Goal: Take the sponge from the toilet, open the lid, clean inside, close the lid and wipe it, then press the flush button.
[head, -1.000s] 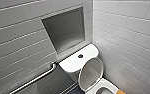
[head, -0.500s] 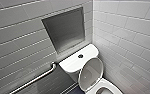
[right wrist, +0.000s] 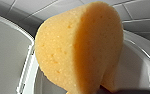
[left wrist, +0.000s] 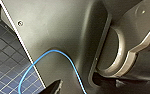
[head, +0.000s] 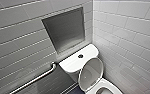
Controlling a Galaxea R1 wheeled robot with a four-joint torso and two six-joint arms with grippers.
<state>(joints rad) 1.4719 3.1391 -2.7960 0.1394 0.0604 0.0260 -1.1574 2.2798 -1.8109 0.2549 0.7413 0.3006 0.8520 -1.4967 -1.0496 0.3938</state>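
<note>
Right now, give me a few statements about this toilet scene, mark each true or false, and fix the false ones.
1. The lid is raised. True.
2. The flush button sits in the cistern top. True.
3. The sponge lies on the cistern top. False: in the right wrist view it hangs in the air close to the toilet.
4. The grab bar is on the right-hand wall. False: in the head view it is on the left-hand wall, beside the cistern.

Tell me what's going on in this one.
The robot is partway through cleaning a toilet. Its right tool holds the orange-yellow sponge, squeezed into a fold, close to the white rim. The lid is already up, leaning back toward the cistern, so the bowl is open. The flush button sits on the cistern top.
</note>
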